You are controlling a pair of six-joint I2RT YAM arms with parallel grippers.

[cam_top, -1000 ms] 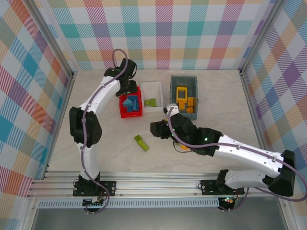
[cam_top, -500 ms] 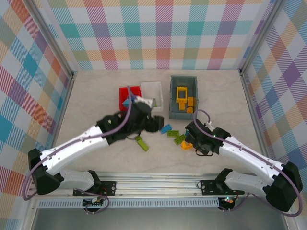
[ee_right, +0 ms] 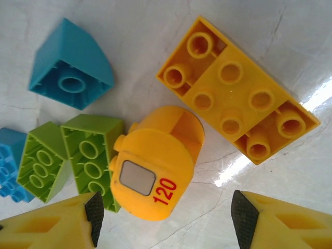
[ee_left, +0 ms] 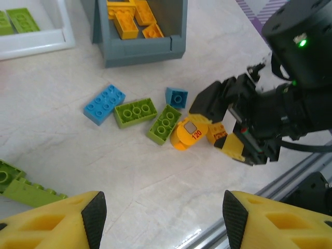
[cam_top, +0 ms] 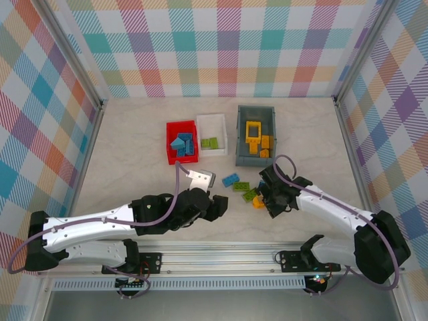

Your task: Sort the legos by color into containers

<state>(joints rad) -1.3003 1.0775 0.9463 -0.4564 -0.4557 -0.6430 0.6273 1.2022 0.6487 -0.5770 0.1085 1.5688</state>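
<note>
Orange round lego (ee_right: 155, 161) | between spread right jaws | seemingly untouched

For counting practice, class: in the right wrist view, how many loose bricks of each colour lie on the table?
Blue bricks: 2
Green bricks: 2
Orange bricks: 2
Total: 6

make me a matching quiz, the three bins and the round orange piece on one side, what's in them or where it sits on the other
1 red bin
2 white bin
3 grey bin
4 orange piece marked 120

a yellow bricks inside
b on the table, beside a green brick
c blue bricks inside
d green bricks inside

Pairs: 1-c; 2-d; 3-a; 4-b
</note>
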